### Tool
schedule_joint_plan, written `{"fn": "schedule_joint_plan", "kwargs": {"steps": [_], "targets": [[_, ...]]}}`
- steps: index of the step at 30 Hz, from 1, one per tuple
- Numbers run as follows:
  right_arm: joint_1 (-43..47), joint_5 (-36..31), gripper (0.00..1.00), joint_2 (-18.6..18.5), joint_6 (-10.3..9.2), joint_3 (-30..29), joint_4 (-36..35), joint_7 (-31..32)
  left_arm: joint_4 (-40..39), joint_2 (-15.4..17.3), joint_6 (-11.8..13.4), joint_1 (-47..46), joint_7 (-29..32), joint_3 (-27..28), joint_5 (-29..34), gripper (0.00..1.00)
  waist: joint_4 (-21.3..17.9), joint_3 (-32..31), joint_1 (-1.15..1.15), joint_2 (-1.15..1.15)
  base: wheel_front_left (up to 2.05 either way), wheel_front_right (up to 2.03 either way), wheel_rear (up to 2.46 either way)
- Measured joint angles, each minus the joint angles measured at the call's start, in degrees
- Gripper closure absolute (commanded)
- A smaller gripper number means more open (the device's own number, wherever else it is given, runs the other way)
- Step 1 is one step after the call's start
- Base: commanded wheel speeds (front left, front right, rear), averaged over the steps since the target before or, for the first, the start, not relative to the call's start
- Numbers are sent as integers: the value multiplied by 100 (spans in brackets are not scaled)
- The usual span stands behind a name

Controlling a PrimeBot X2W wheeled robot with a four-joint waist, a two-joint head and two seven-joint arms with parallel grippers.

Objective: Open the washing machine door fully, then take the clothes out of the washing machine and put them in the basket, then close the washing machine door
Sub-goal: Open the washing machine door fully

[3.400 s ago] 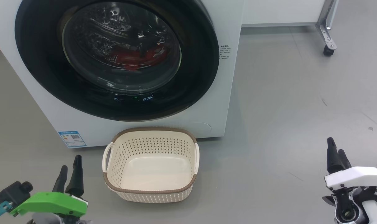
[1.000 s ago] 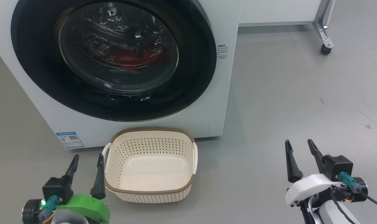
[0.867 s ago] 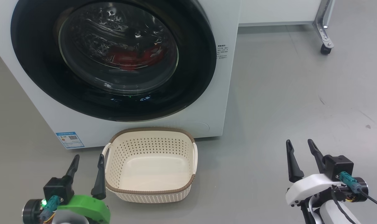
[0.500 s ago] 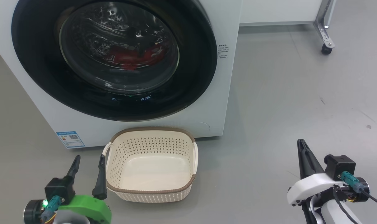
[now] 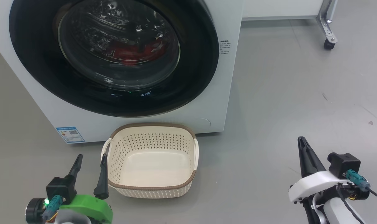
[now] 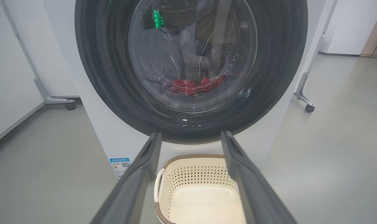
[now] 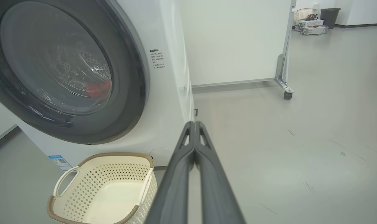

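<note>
Left pincer (image 5: 92, 156) wide apart beside the basket (image 5: 151, 125); right pincer (image 5: 300, 139) tight together, empty.

Smooth grey floor (image 5: 285, 93), white wheeled partition (image 7: 235, 40) behind, dark bin (image 7: 329, 15) far off

Label (image 5: 70, 134) and print (image 5: 224, 47) on the washing machine (image 5: 216, 102) are unreadable.

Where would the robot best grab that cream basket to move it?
By a side handle, probably. The basket sits upright on the floor, and a thin loop handle stands out from each side, leaving a gap a finger could slip through. Coming down from above on the robot's left looks easiest: the open left end effector is right beside that handle.
</note>
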Motion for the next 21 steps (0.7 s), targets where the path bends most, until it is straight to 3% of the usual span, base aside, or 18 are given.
{"fn": "schedule_joint_plan", "kwargs": {"steps": [4,8,14,21], "targets": [[-60,152,100,12,90,-110,-53,0,-13,-12,-30,-3,0,13,0,0,14,69,0,0,0,0,0],[-158,713,100,203,293,-332,-70,-1,-24,-21,-36,-19,0,44,0,0,34,158,0,0,0,0,0],[-296,1715,100,368,644,-777,-51,88,-41,-46,-93,-135,0,47,12,0,88,282,0,0,0,0,0],[-606,3171,100,511,832,-1220,47,613,-102,-69,-143,-183,0,48,92,0,174,443,0,0,0,0,0]]}}
